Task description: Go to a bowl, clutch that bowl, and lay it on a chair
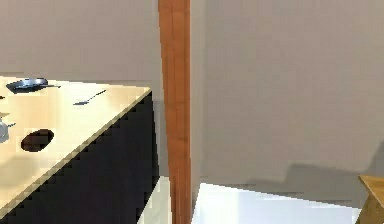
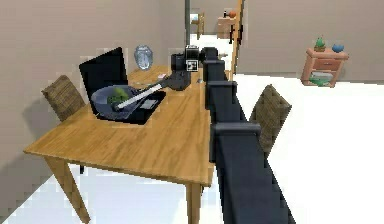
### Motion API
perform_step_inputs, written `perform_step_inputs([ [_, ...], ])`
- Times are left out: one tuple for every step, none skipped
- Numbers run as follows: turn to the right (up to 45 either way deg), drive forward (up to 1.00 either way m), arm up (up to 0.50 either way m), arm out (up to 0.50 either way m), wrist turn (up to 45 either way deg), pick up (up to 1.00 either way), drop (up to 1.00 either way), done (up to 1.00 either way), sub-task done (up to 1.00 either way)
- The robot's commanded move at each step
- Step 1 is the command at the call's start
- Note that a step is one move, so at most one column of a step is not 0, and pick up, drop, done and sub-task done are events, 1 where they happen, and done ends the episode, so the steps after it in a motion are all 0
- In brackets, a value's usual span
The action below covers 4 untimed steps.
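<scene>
Smooth wooden table (image 2: 160,140), woven chair (image 2: 65,97) alongside, stands under a round dark bowl (image 2: 112,102) held in the gripper.

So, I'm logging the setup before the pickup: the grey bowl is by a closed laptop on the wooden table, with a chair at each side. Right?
Not quite. The arm side view shows the laptop open, its dark screen upright. The grey bowl is already held in the gripper, over the laptop. The rest stands: the laptop is on the wooden table, with one chair at the left side and another chair at the right.
</scene>
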Motion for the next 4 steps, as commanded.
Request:
perform_step_inputs([
  [0.0,0.00,0.00,0.00,-45.0,0.00,0.00,0.00,0.00],
  [0.0,0.00,0.00,0.00,-15.0,0.00,0.00,0.00,0.00],
  [0.0,0.00,0.00,-0.42,0.0,0.00,0.00,0.00,0.00],
  [45.0,0.00,0.00,0.00,0.0,0.00,0.00,0.00,0.00],
])
